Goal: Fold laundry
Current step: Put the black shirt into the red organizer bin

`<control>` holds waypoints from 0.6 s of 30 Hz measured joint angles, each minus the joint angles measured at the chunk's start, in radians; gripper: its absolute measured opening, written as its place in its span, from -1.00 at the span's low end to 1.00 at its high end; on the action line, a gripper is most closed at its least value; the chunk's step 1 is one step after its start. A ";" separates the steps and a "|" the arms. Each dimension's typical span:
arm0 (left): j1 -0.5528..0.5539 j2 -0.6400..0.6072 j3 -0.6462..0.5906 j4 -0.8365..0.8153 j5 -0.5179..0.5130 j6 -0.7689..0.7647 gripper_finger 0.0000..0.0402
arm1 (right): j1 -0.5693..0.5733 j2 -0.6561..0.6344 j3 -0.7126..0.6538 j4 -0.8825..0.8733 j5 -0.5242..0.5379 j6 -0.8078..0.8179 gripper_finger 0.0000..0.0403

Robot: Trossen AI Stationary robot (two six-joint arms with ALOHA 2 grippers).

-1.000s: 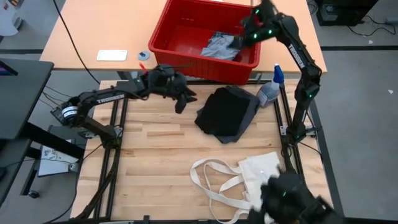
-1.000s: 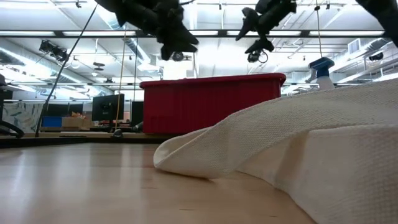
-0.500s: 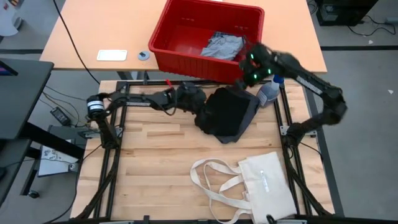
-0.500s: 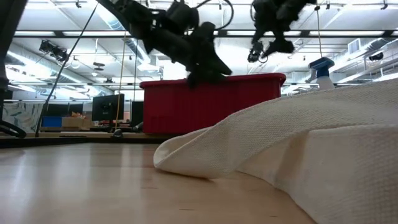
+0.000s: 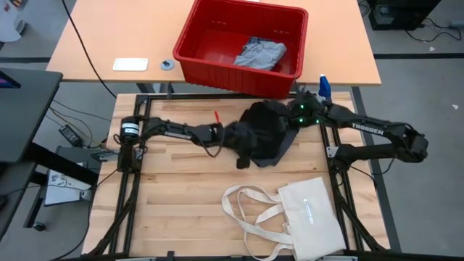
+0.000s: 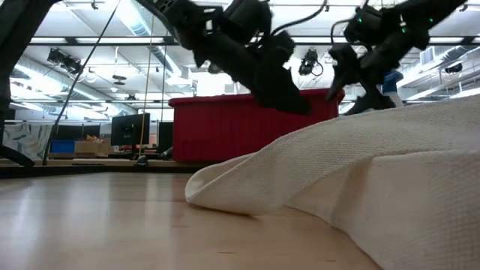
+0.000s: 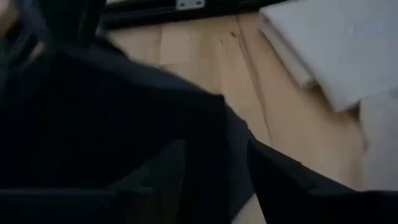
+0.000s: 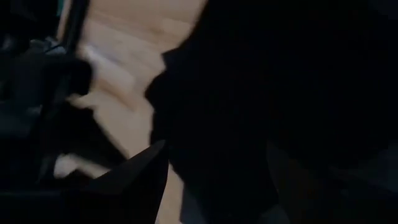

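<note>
A black garment [image 5: 262,129] lies crumpled on a dark grey piece [image 5: 290,138] at the table's far right. My left gripper [image 5: 243,151] reaches in from the left and stands open at the pile's left near edge [image 7: 214,143], one finger on either side of it. My right gripper [image 5: 288,117] comes in from the right, open, low over the pile's far right part [image 8: 236,93]. A light blue-grey piece [image 5: 261,54] lies in the red bin [image 5: 210,29] beyond the table. My left gripper stands astride the black garment's edge [image 7: 217,124], slanting down from the table's left; I cannot tell whether its fingers touch the cloth. My right gripper slants down over the black cloth [image 8: 217,124] from the right; whether it touches cannot be told.
A cream canvas tote bag [image 5: 308,214] with long handles [image 5: 250,210] lies at the near right and fills the low view [image 6: 360,172]. A spray bottle [image 5: 323,85] stands at the far right corner, close behind my right arm. Bare wood lies to the left.
My left gripper has swung from the far left toward the right and sunk to the black garment's left edge. My right gripper has left the red bin, come toward the near side and dropped to the pile's far right part, its wrist rolling. The pile has not moved.
</note>
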 joint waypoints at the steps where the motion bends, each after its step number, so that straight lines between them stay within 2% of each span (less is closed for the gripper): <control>1: -0.016 0.022 0.025 -0.006 -0.028 0.045 -0.07 | 0.003 -0.003 -0.021 0.014 0.001 0.021 0.37; 7: -0.068 0.146 0.142 -0.030 -0.223 0.144 0.39 | 0.052 -0.020 -0.066 0.045 -0.071 0.088 0.37; 11: -0.076 0.181 0.165 -0.060 -0.255 0.197 0.64 | 0.095 -0.042 -0.066 0.048 -0.053 0.116 0.37; 18: -0.081 0.207 0.162 -0.143 -0.253 0.199 0.72 | 0.160 -0.090 -0.066 0.067 0.026 0.164 0.37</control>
